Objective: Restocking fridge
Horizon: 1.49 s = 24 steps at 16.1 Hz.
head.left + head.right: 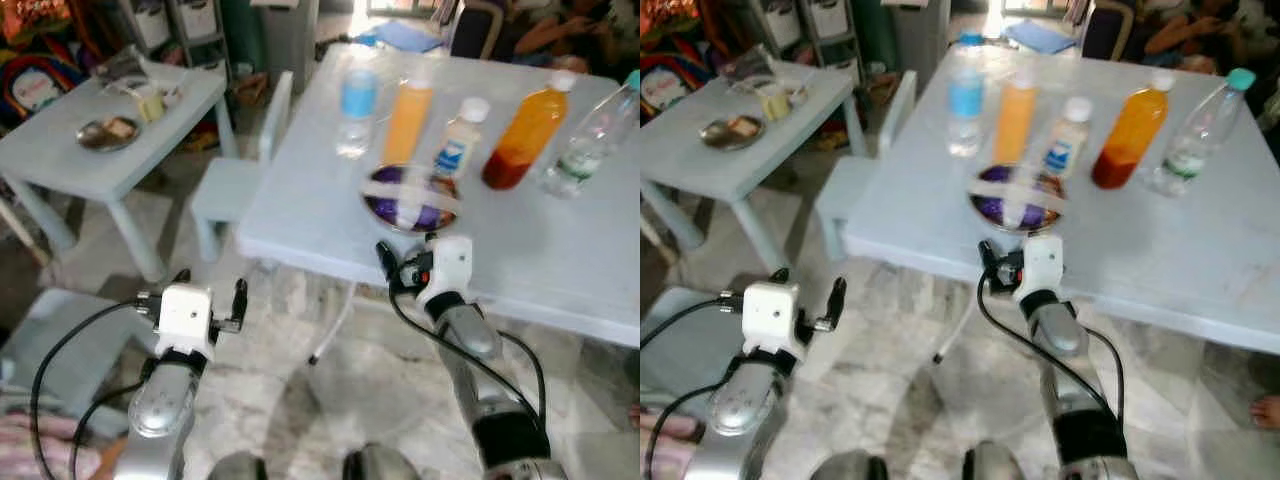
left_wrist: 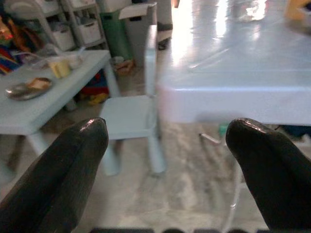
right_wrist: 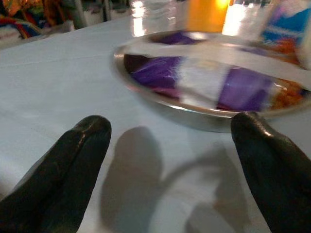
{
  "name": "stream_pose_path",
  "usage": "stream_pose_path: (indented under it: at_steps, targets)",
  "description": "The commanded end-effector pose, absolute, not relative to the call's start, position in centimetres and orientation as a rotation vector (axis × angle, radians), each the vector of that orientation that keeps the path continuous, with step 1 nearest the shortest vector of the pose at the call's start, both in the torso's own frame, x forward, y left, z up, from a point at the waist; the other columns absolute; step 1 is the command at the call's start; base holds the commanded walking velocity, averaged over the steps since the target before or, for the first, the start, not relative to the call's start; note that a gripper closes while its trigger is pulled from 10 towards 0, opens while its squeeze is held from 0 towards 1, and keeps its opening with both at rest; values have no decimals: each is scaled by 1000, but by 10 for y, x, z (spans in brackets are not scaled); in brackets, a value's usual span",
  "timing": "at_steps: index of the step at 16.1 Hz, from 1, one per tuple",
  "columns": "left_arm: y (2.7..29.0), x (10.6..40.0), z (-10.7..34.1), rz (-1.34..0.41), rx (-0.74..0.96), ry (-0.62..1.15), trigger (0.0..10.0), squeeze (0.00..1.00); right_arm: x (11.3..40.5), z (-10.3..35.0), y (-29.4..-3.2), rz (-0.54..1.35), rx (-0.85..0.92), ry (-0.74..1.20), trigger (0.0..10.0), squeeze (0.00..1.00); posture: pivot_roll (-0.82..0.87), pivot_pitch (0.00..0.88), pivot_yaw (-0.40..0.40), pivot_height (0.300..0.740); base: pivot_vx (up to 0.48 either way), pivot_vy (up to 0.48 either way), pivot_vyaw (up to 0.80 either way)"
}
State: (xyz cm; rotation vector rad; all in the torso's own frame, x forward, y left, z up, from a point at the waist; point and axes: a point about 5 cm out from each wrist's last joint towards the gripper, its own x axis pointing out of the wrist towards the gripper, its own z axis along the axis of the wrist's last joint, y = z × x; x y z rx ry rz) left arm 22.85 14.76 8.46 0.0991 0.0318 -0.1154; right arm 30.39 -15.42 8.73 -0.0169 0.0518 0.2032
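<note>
Steel bowl (image 3: 204, 114) | purple contents, white tape crossed over | right gripper (image 3: 170, 160) released, just short

The silver left arm is held forward and low, its black two-fingered left gripper (image 1: 210, 297) spread wide and empty. The silver right arm is stretched further forward, and the black two-fingered right gripper (image 3: 170, 145) is likewise held wide apart with nothing between its fingers.

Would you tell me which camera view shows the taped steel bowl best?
The right wrist view: the steel bowl looms close, its tape strips and purple contents plain. Both eye views show it whole but small and blurred, just beyond the right gripper.
</note>
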Motion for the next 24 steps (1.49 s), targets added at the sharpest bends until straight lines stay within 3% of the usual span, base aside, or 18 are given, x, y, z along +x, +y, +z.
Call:
stream_pose_path:
  at_steps: [1,6,11,15,18,24]
  targets:
    - [149,228,87,-118,110,22,10000,0,304,88,-155,194,-10,49,10000,0,35,99,-18,740,0,0,0]
    - [150,228,87,-116,115,24,10000,0,302,87,-150,204,5,56,10000,0,37,100,-20,740,0,0,0]
    - [151,228,87,-121,121,28,10000,0,306,123,-137,188,199,2,10000,0,37,109,-13,740,0,0,0]
    - [148,231,86,-131,120,30,10000,0,312,137,-145,192,62,-10,10000,0,27,104,-14,740,0,0,0]
    - [146,232,83,-136,130,51,10000,0,326,130,-156,331,-100,67,10000,0,32,104,-18,740,0,0,0]
    - [150,225,81,-128,137,72,10000,0,352,149,-179,471,-254,58,10000,0,56,123,-7,740,0,0,0]
